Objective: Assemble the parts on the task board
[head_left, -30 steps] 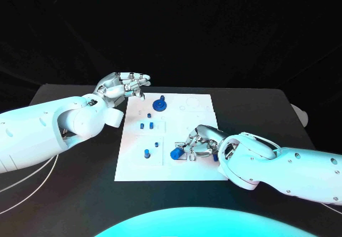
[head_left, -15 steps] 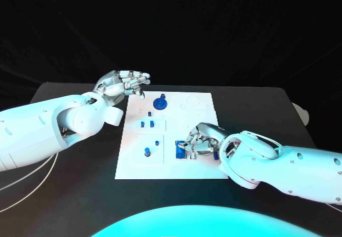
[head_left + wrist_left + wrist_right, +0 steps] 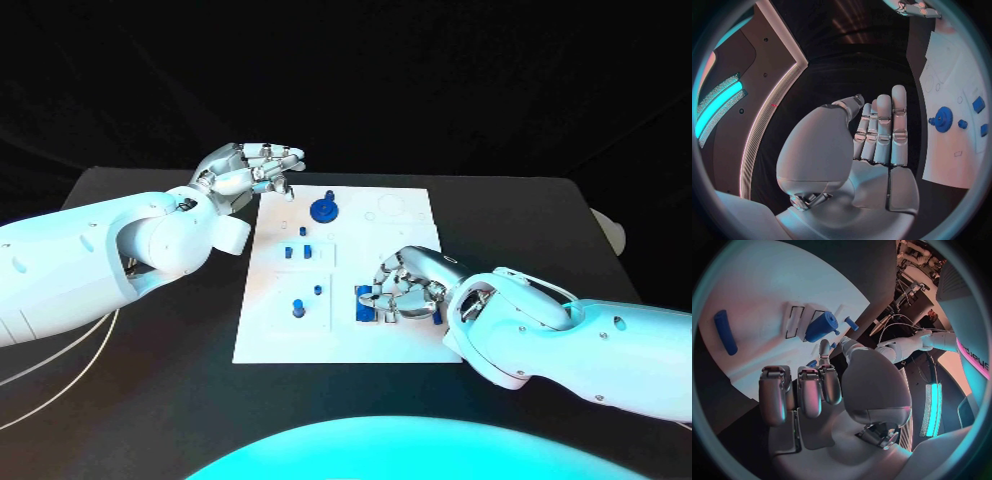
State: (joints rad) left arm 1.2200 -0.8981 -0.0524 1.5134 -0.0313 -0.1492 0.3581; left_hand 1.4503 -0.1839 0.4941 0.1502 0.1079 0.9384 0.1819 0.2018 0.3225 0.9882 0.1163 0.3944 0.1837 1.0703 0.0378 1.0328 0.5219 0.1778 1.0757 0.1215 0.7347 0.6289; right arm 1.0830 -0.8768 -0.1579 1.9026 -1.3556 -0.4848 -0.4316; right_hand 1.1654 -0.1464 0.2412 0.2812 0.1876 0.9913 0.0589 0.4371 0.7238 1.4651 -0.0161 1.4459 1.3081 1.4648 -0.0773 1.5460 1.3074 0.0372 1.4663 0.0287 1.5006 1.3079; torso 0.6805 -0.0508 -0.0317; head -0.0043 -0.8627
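Right hand [image 3: 408,288] is lying over the near right part of the white task board [image 3: 274,340], its fingers curling down above a blue block part [image 3: 366,303] that is sitting on the board below them. In the right wrist view the same hand [image 3: 811,390] is showing its fingers bent inward with a blue cylinder-shaped part [image 3: 821,326] lying by a rectangular recess ahead of them, and a long blue bar [image 3: 724,331] is resting apart on the board. Farther up the board a blue gear [image 3: 326,211] is standing near the far edge, with small blue pegs [image 3: 299,250] sitting between it and the block. Left hand [image 3: 254,170] is hovering above the far left corner of the board, holding nothing, its fingers lying straight and close together, as the left wrist view [image 3: 873,140] is showing. Everything is sitting on the black table [image 3: 144,400].
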